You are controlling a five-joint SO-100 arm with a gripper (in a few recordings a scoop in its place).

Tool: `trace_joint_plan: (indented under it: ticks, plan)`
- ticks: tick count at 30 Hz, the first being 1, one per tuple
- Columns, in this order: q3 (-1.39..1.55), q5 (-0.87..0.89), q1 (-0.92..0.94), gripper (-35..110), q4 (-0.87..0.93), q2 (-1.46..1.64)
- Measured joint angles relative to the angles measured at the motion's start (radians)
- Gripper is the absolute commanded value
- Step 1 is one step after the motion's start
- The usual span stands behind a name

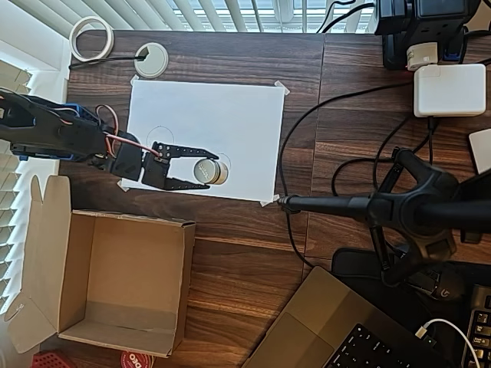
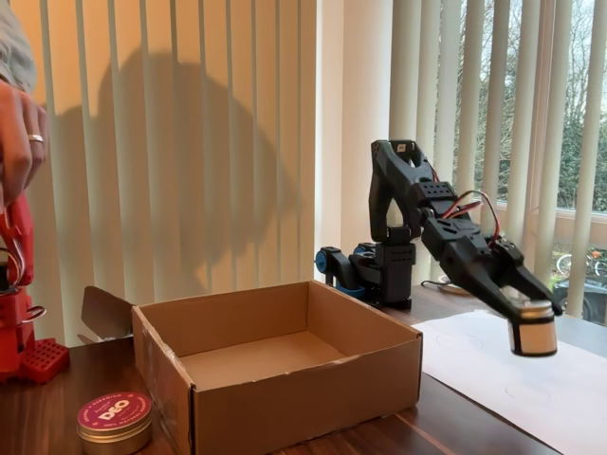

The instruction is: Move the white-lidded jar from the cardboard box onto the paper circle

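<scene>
Most of the transfer looks done, judging by how things lie: the white-lidded jar [image 1: 206, 170] is out of the cardboard box [image 1: 115, 284] and over the white paper sheet [image 1: 207, 130], with only the set-down and release left.

In the overhead view the jar sits between the 2 fingers of the gripper [image 1: 201, 170], near the right part of the sheet's near edge. The fixed view shows the jar [image 2: 532, 334] clamped at the gripper [image 2: 527, 327] tip and hanging clear above the sheet [image 2: 531, 389], so it is carried, not resting. The pincer is clenched on the jar's sides.

A faint outline that I take for the paper circle [image 1: 222, 162] peeks out at the jar's right side in the overhead view, so the jar seems to be partly over it rather than centred; the line is too faint to be sure. A 2nd faint circle [image 1: 159, 136] lies further left and farther back on the sheet, well apart from the jar.

Outward from there: the box stands open on the dark wooden table [image 1: 253, 245], to the near left of the sheet, its floor bare. A red-lidded tin [image 2: 115, 424] sits just beside the box at the near left in the fixed view.

What is left, as I judge it: a small shift right, lowering onto the circle, then opening the fingers.
</scene>
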Motion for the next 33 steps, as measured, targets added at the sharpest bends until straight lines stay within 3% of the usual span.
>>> trace_joint_plan:
  ticks: [33]
  plan:
    - [0.034, -0.072, -0.032, 0, -0.002, -0.109]
